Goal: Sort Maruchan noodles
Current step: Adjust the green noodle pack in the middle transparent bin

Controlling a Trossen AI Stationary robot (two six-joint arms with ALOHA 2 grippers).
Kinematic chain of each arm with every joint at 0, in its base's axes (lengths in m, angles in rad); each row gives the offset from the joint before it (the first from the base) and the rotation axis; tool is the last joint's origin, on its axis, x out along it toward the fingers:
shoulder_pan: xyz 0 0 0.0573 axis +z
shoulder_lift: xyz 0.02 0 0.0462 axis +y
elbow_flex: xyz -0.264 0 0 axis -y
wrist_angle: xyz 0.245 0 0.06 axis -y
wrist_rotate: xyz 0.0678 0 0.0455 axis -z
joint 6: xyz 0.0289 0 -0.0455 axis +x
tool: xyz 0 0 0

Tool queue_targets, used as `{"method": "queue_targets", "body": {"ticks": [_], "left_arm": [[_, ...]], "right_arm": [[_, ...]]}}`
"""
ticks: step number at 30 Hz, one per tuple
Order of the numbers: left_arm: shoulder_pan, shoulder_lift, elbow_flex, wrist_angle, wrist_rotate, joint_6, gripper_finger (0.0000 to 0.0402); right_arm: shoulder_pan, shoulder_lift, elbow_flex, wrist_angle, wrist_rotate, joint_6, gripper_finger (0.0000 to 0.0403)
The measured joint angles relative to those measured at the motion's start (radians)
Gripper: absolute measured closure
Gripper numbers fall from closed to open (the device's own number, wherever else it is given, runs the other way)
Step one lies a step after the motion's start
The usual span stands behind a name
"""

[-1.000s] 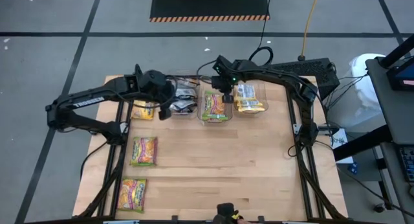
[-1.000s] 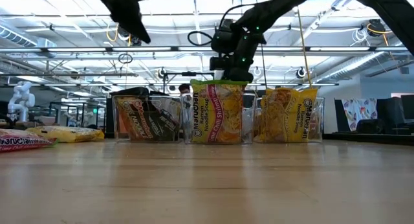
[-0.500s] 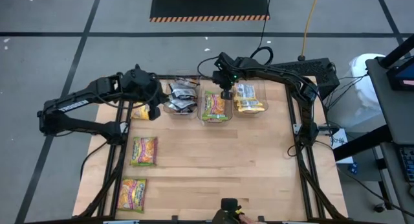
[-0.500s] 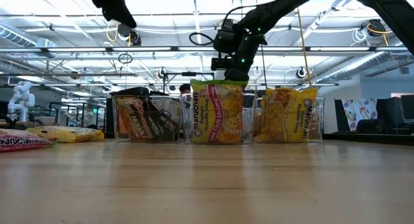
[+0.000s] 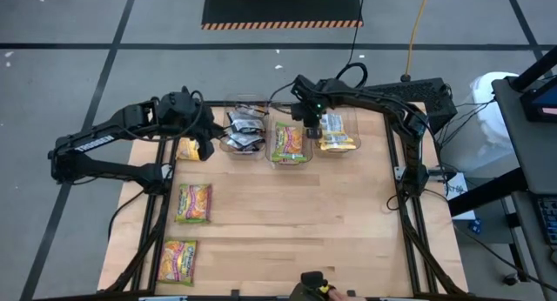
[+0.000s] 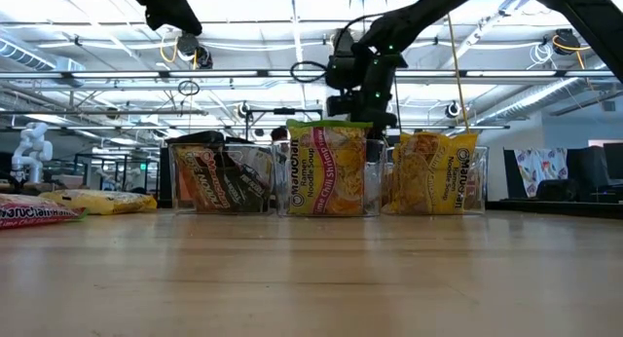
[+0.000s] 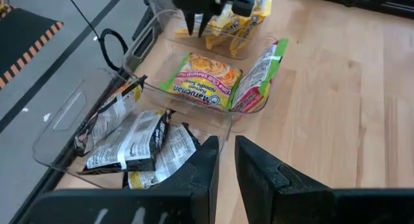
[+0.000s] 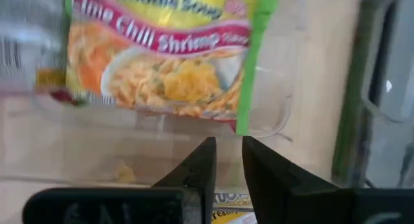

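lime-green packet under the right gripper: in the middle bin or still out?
In. The lime-green packet lies inside the middle bin; the right gripper hovers above, holding nothing.

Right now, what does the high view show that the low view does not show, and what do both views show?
Only the high view shows two lime-green packets lying flat on the table's left side, and both arms whole.

Only the low view shows the middle packet's front standing upright, and the room's ceiling lights behind.

Both show three clear bins in a row holding black, lime-green and yellow packets, with the right gripper above the middle and yellow bins.
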Motion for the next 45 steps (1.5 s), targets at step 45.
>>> {"method": "queue_targets", "body": {"ticks": [45], "left_arm": [[0.0,0.002,0.0,0.031,0.001,-0.053,0.0344]], "right_arm": [[-0.002,0.02,-0.129,0.02,-0.005,-0.208,0.0388]]}}
